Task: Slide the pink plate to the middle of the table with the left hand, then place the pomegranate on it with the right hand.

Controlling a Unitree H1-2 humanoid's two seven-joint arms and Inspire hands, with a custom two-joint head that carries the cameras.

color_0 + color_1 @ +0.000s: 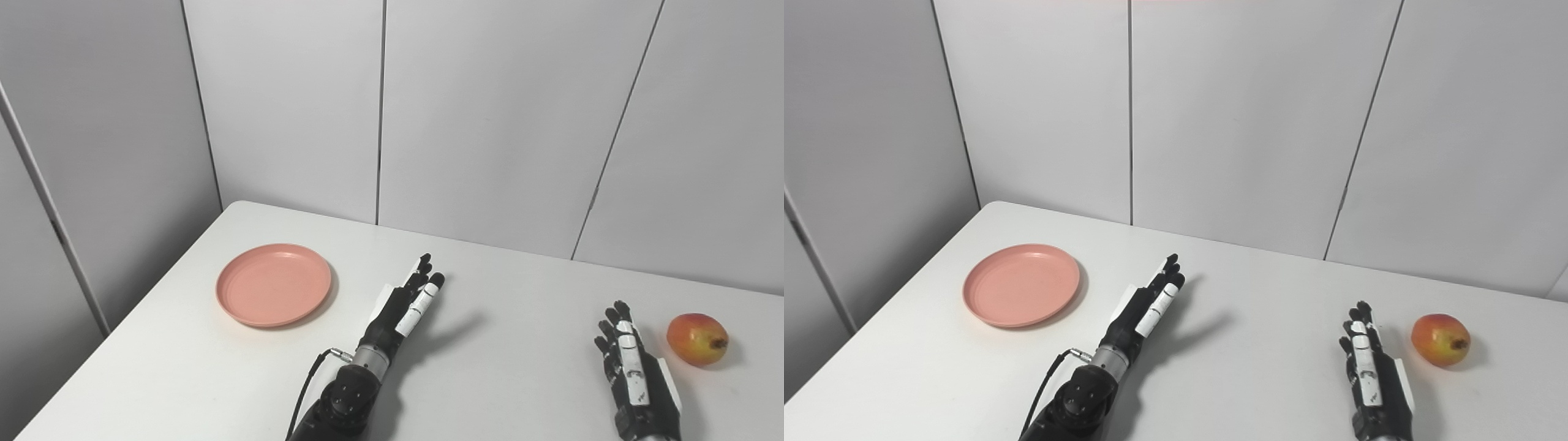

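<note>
A: Pink round plastic plate (274,284) lies on the left part of the white table (490,380), well apart from the red-and-yellow round pomegranate (697,339) at the right edge

B: And the hands?

A: The black-and-white left hand (405,306) hovers just right of the plate, fingers straight and close together, holding nothing. The right hand (631,364) rests beside the pomegranate, fingers extended, not touching it

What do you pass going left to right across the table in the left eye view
pink plate → left hand, open → right hand, open → pomegranate, all apart on the white table.
</note>
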